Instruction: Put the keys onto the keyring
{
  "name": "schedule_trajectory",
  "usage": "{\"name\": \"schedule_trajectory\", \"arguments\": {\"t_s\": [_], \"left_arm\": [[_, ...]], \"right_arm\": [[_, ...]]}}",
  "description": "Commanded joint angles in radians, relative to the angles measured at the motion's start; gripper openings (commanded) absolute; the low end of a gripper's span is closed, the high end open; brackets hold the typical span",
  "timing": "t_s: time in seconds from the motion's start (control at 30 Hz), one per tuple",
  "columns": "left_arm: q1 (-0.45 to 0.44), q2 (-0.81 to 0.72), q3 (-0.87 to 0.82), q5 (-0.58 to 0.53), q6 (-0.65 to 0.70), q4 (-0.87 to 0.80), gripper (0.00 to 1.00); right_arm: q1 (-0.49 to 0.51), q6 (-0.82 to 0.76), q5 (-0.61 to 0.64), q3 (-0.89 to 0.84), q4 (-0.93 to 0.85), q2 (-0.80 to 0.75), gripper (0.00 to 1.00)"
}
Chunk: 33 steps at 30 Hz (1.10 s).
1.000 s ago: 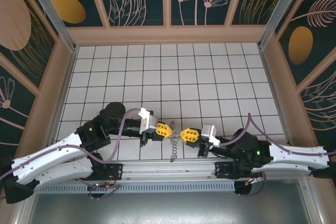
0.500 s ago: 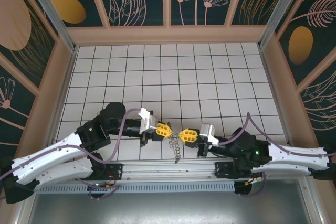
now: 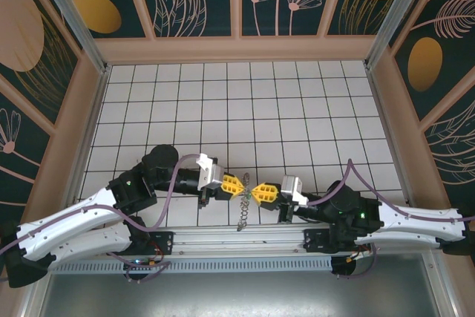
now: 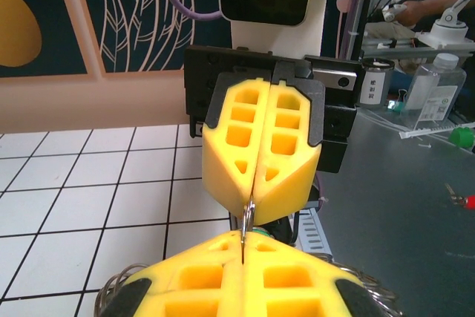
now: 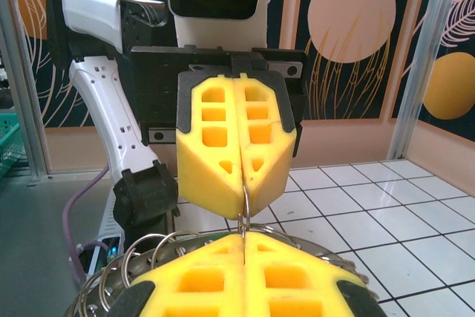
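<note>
My left gripper (image 3: 239,185) and right gripper (image 3: 256,192) meet tip to tip near the table's front edge, both shut. A thin silvery ring (image 4: 249,217) runs from the slit of the right gripper (image 4: 252,197) into my left fingertips (image 4: 223,252). From the right wrist, the same ring (image 5: 243,211) joins the left gripper (image 5: 243,192) to my right fingers (image 5: 267,254). The keyring's chain (image 3: 243,211) dangles below the meeting point, with loose loops (image 5: 137,257) beside the fingers. A sliver of green, the keys (image 4: 258,230), peeks out at the tips; which gripper holds it I cannot tell.
The white tiled floor (image 3: 245,109) stretches away behind the grippers, walled by wooden panels (image 3: 237,48). The metal rail (image 3: 237,237) at the front edge lies just under the hanging chain. Purple cables (image 3: 174,176) loop over both arms.
The right gripper has edged left toward the left gripper. The chain's hanging end has swung slightly to the left. Both stay shut.
</note>
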Motion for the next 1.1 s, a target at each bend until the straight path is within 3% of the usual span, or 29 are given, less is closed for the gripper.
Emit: {"name": "schedule_trajectory", "arguments": {"t_s": [0.0, 0.53, 1.07], "left_arm": [[0.003, 0.010, 0.036, 0.007, 0.022, 0.009, 0.00], [0.003, 0.007, 0.047, 0.007, 0.023, 0.002, 0.00], [0.003, -0.001, 0.053, -0.003, 0.002, 0.005, 0.00]], "right_arm": [[-0.005, 0.005, -0.034, 0.044, 0.044, -0.009, 0.00], [-0.006, 0.004, -0.029, 0.066, -0.007, 0.042, 0.00], [0.017, -0.115, 0.010, 0.038, -0.038, 0.055, 0.00]]}}
